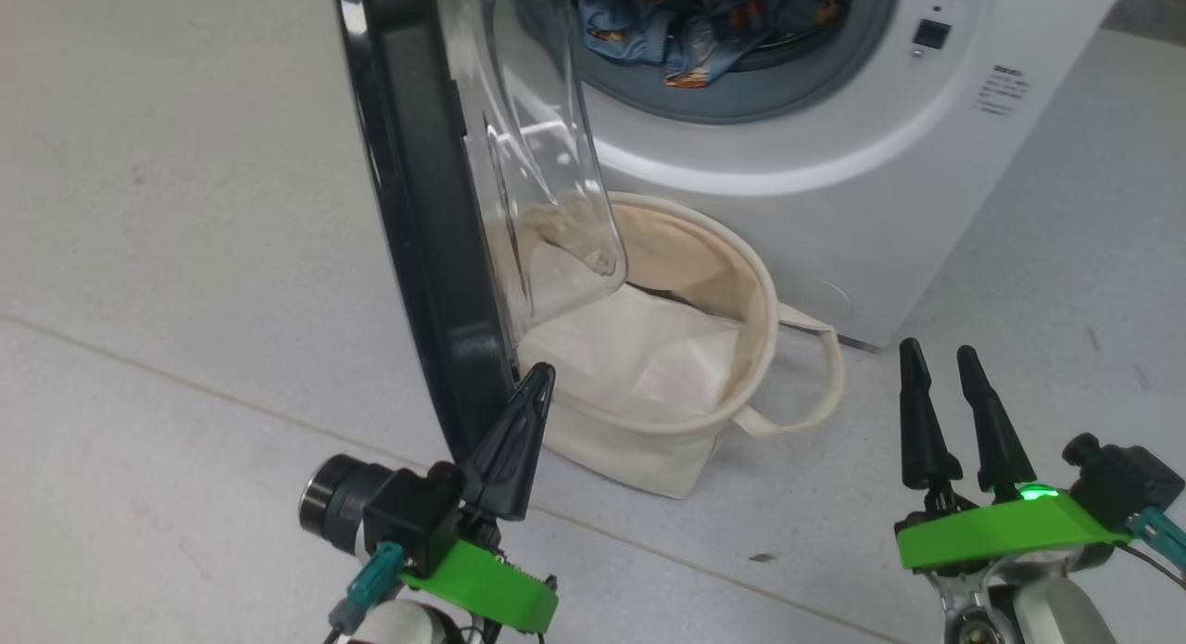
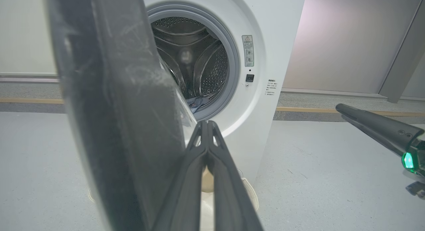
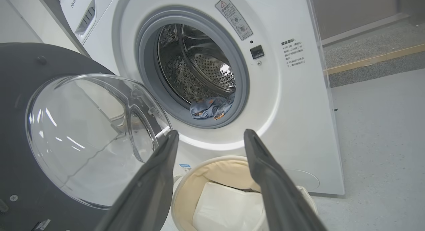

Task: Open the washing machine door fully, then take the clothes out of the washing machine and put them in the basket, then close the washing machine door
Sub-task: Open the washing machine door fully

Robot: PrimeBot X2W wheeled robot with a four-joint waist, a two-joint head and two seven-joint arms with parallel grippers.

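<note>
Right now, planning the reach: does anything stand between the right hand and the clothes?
Nothing visible does: the open right hand faces the clothes directly; the washing machine door stands to its left.

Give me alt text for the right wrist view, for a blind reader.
A white washing machine stands with its door swung open and blue clothes lying at the drum's lip. Below sits a cream basket holding a white sheet; the right gripper frames it, jaws open.

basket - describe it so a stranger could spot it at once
Find the white front-loading washing machine with its door swung open. On the floor just in front of it stands the basket. Unlike the hard machine and door, it is soft cream canvas, round, with a loop handle.
</note>
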